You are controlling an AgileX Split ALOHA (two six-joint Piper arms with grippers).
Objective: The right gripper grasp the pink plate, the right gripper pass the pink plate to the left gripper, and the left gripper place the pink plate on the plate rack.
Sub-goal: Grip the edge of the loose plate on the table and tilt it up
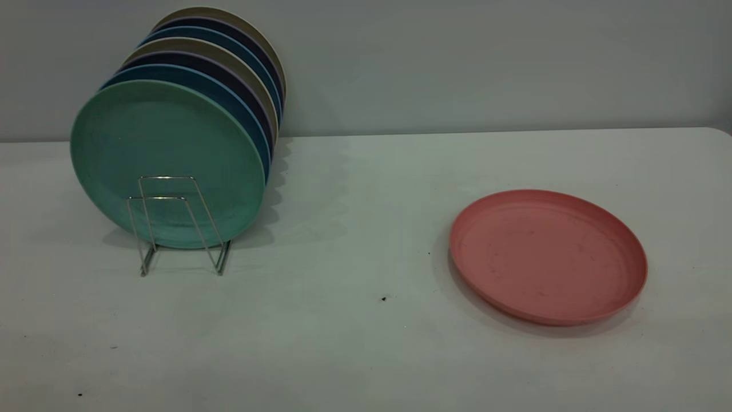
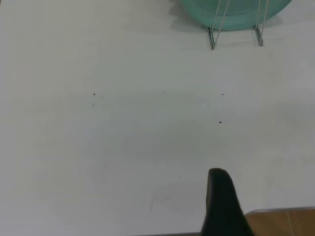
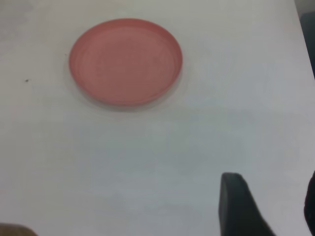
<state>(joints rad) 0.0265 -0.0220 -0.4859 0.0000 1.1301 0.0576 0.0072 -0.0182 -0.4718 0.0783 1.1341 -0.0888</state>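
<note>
The pink plate (image 1: 548, 256) lies flat on the white table (image 1: 354, 240) at the right, rim up; it also shows far ahead in the right wrist view (image 3: 125, 61). The wire plate rack (image 1: 157, 198) stands at the left with two bare loops in front of a teal-green plate (image 1: 166, 137). Neither gripper shows in the exterior view. My right gripper (image 3: 271, 179) is open and empty above bare table, well short of the pink plate. My left gripper (image 2: 266, 177) shows one black finger (image 2: 220, 196) near the table's edge, far from the rack's feet (image 2: 211, 38), and holds nothing.
Behind the teal-green plate (image 2: 236, 12) several more plates (image 1: 229, 63), blue, dark and beige, stand upright in the rack. A grey wall (image 1: 457, 57) rises behind the table. The table's edge and brown floor (image 2: 280, 221) show beside the left finger.
</note>
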